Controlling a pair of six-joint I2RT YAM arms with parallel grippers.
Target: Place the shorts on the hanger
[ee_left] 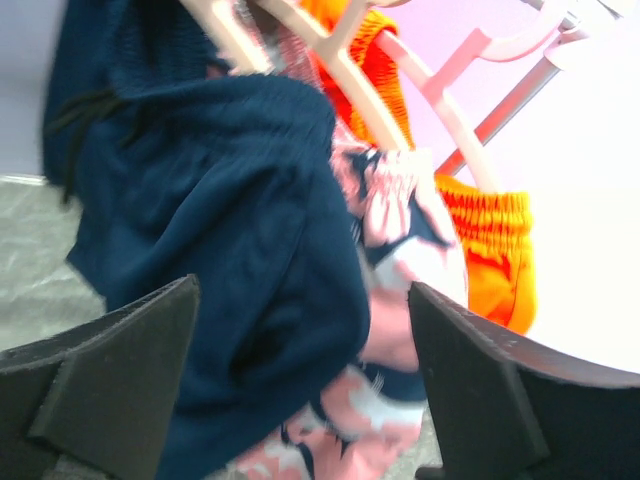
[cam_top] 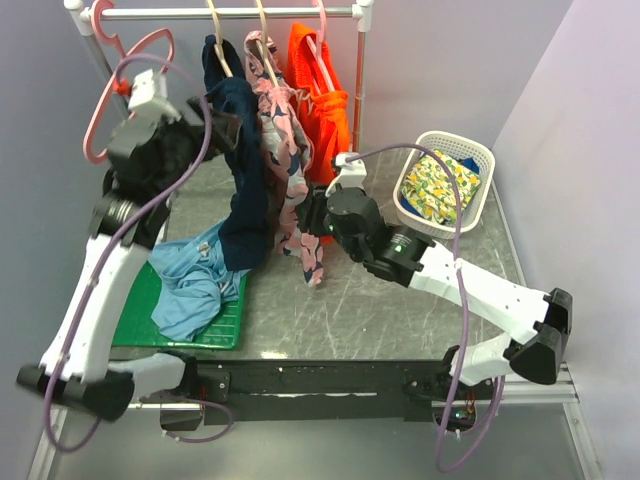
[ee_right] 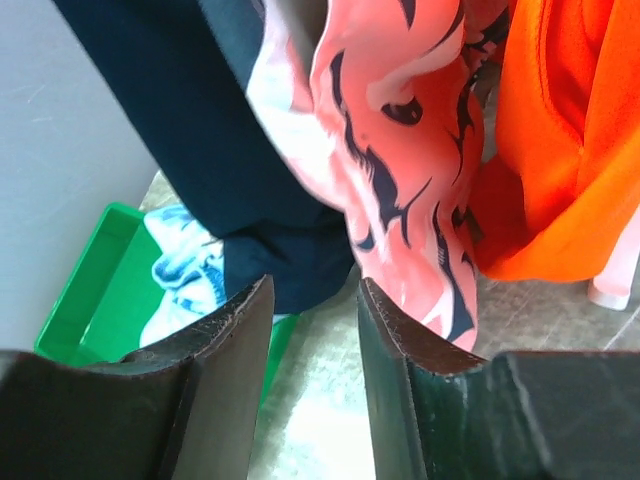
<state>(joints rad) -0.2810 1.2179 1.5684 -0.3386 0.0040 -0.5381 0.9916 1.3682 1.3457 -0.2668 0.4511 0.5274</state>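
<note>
Navy shorts (cam_top: pixel 242 190) hang from the tan hanger (cam_top: pixel 215 40) on the rail (cam_top: pixel 180 13) at the back of the counter (cam_top: pixel 340 310). Their lower end reaches down to a light blue cloth (cam_top: pixel 190 285) in a green tray (cam_top: pixel 135 310). The left gripper (ee_left: pixel 300 285) is up beside the upper part of the shorts and faces them. Its fingers (ee_left: pixel 120 370) are spread wide, and the dark fabric fills the space ahead of them without being pinched. The right gripper (ee_right: pixel 315 285) sits lower, near the pink floral shorts (cam_top: pixel 290 180), its jaws a narrow gap apart and holding nothing. The navy hem hangs just beyond its fingertips. Orange shorts (cam_top: pixel 325 110) hang further along the rail.
</note>
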